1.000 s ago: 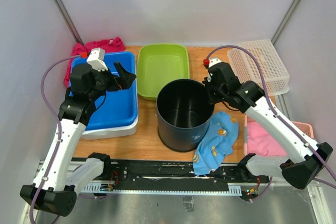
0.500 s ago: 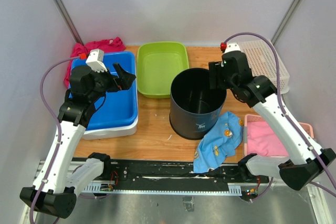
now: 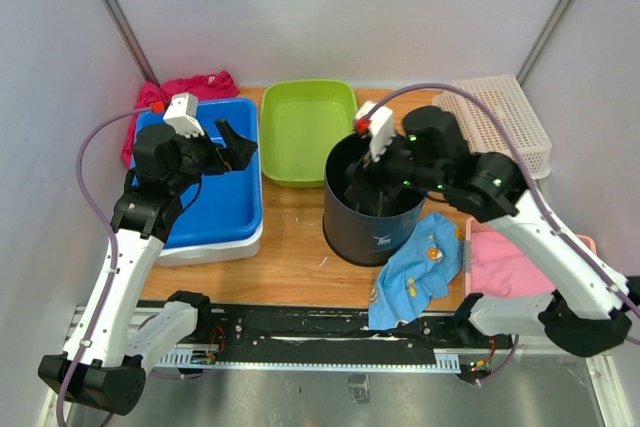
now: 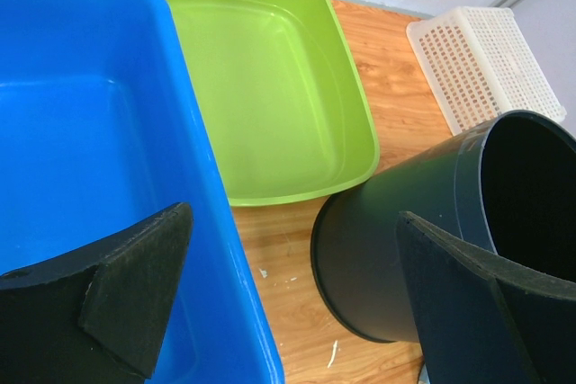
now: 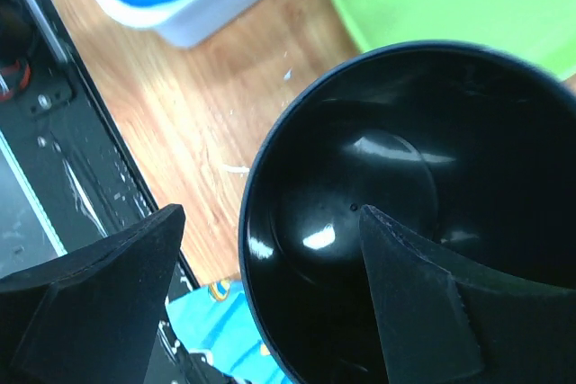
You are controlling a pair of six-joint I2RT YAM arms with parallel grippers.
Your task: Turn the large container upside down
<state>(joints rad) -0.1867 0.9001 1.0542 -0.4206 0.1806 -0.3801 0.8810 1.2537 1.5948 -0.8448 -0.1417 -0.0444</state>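
The large container [image 3: 377, 238] is a black bucket standing upright near the table's middle, mouth up. It also shows in the left wrist view [image 4: 396, 249] and the right wrist view [image 5: 378, 186]. My right gripper [image 3: 362, 183] hangs open over its mouth. In the right wrist view the gripper [image 5: 270, 213] straddles the bucket's rim, one finger [image 5: 99, 303] outside the wall and the other [image 5: 423, 312] inside, touching nothing. My left gripper [image 3: 238, 147] stands open over the blue bin [image 3: 215, 197], with the bin edge, table and bucket's lower side showing between its fingers [image 4: 294, 215].
A green tray [image 3: 305, 132] lies behind the bucket and a white perforated basket [image 3: 500, 127] at the back right. A blue patterned cloth [image 3: 415, 272] lies at the bucket's front right, beside a pink tray holding pink cloth [image 3: 510, 267]. A red cloth [image 3: 190, 85] sits behind the blue bin.
The right gripper carried the bucket to the right by its far rim, let go and opened. It then swung over the mouth. The left arm has not moved.
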